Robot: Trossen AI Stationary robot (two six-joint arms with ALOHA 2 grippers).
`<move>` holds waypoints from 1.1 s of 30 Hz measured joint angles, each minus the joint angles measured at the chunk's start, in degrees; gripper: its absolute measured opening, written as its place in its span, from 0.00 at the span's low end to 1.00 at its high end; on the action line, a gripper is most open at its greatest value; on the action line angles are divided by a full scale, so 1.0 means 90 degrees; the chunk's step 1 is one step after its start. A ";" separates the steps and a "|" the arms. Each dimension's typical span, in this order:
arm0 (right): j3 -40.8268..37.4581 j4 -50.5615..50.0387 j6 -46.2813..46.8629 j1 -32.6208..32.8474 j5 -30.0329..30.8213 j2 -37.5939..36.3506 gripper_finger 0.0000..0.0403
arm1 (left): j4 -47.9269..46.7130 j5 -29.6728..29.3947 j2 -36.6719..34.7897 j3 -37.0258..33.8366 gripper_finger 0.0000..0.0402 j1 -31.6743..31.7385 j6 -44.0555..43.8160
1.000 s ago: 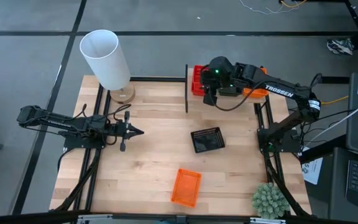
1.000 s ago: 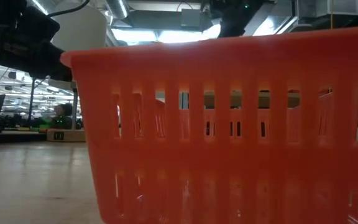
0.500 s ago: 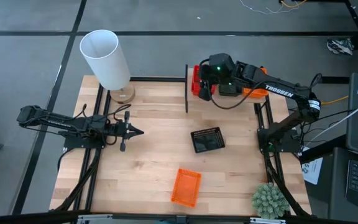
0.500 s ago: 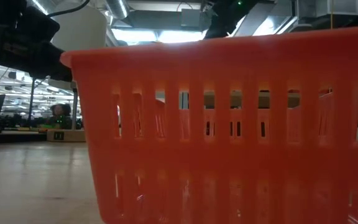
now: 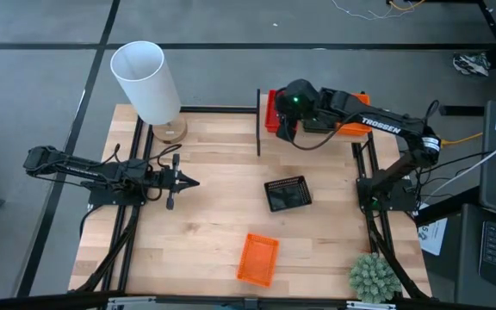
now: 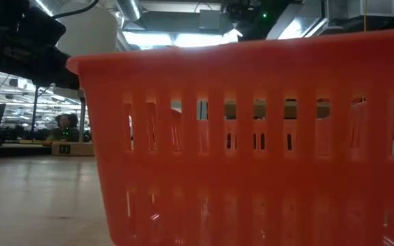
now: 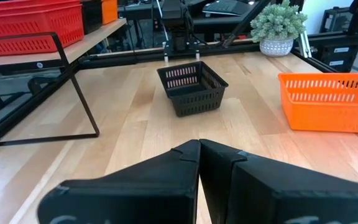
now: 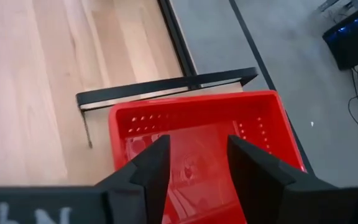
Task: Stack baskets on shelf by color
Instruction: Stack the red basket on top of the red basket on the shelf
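Two baskets lie loose on the tabletop in the high view: a black basket mid-table and an orange basket nearer the front edge. The right gripper is held over the red basket on the shelf at the far right corner; the left gripper is parked at the left side, well apart from both loose baskets.

Low view: the orange basket fills the picture; little else can be read.

Left wrist view: the fingers are seen pressed together, the black basket ahead, the orange basket off to one side.

Right wrist view: the jaws are spread and empty, with the red basket directly beneath them, its long axis running across the gap. The black basket is judged the nearer next pick for the right arm.
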 joint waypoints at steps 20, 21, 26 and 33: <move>-0.0002 -0.0638 0.1006 -0.0025 0.1432 0.0016 0.39 | 0.0000 0.0002 0.0000 0.0000 0.00 0.0000 -0.0134; -0.0002 -0.0633 0.1009 -0.0064 0.1767 0.0027 0.39 | 0.0000 0.0002 0.0000 0.0000 0.00 0.0000 -0.0134; -0.0002 -0.0640 0.1370 -0.0486 0.1753 0.0041 0.39 | 0.0000 0.0001 0.0001 0.0000 0.00 0.0000 -0.0121; -0.0002 -0.0960 0.1878 -0.0971 0.1785 0.0041 0.39 | 0.0000 0.0002 0.0000 0.0000 0.00 0.0000 -0.0113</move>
